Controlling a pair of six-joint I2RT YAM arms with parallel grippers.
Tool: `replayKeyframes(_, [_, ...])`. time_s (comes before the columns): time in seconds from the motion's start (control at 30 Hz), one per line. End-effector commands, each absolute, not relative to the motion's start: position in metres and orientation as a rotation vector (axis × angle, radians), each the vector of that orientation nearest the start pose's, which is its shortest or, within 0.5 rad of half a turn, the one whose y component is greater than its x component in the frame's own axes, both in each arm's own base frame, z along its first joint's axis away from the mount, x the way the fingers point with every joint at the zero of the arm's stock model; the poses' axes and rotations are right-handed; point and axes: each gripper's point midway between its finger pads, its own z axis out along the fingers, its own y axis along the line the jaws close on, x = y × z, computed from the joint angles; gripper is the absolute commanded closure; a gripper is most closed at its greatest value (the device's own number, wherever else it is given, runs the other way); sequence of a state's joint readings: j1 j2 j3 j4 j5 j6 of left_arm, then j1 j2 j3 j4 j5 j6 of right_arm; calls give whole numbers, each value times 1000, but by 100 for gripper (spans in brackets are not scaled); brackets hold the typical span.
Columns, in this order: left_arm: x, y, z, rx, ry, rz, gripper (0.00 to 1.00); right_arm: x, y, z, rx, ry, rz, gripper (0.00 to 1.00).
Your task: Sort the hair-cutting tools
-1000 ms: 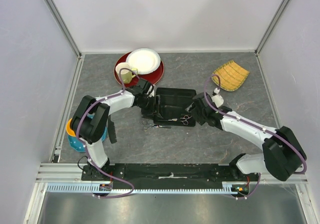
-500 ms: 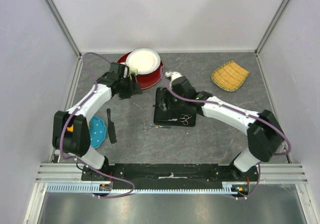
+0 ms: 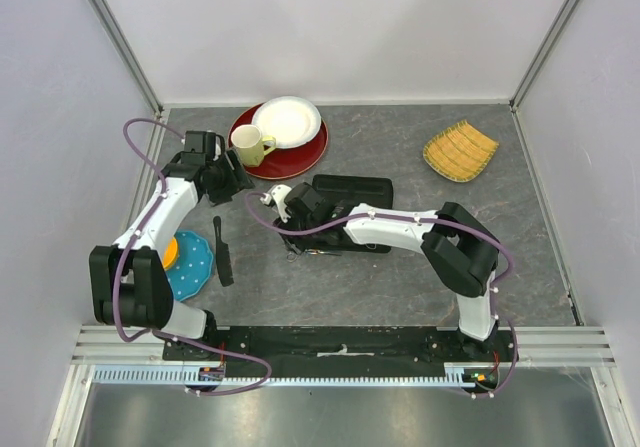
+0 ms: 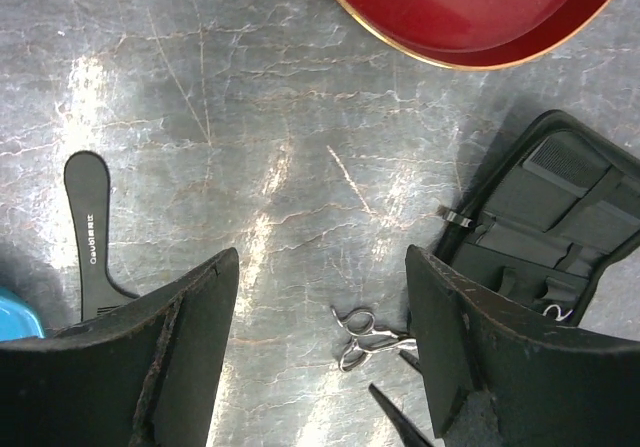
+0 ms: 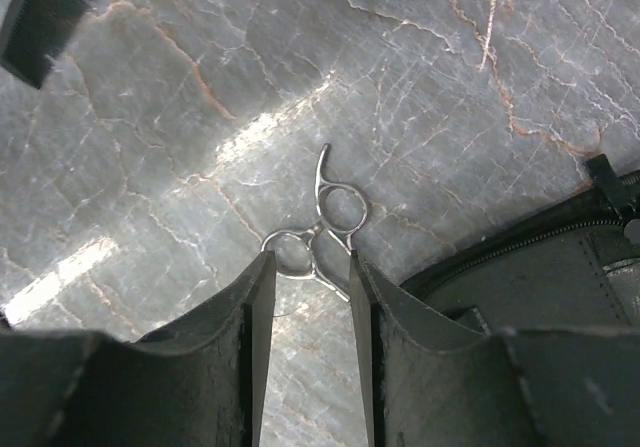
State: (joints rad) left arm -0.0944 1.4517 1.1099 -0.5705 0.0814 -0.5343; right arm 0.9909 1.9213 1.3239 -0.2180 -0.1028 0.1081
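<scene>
The right pincer (image 5: 310, 259) is straddling the scissors (image 5: 319, 233) lying on the worktop (image 5: 150, 147) beside the case (image 5: 540, 267), jaws narrowly apart; it should be centring on the shank before clamping; the left pincer (image 4: 320, 255) is hanging wide apart.

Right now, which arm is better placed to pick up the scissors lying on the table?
Right. Its hand is directly above the scissors and straddles them. The left hand is open beside the red plate, farther from the scissors.

The table (image 3: 400, 287) has open room between the comb (image 3: 222, 252) and the black case (image 3: 350, 189), but the scissors (image 5: 318, 232) lie in that gap.
</scene>
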Motion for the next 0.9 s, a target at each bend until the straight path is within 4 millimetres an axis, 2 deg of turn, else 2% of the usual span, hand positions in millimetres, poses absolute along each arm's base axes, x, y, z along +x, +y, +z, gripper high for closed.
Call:
replayKeyframes(0.0, [354, -67, 133, -552, 2453, -401, 25, 271, 431, 71, -1108, 2140, 576, 60])
replayKeyframes(0.17, [355, -66, 125, -565, 2470, -419, 25, 283, 432, 61, -1078, 2148, 514, 67])
replayKeyframes(0.3, [355, -65, 122, -567, 2481, -424, 25, 282, 432, 55, -1093, 2169, 497, 71])
replayKeyframes(0.57, [354, -65, 112, -573, 2501, -443, 25, 269, 409, 37, -1184, 2218, 430, 67])
replayKeyframes(0.87, [354, -66, 106, -572, 2516, -462, 25, 256, 403, 18, -1244, 2293, 437, 67])
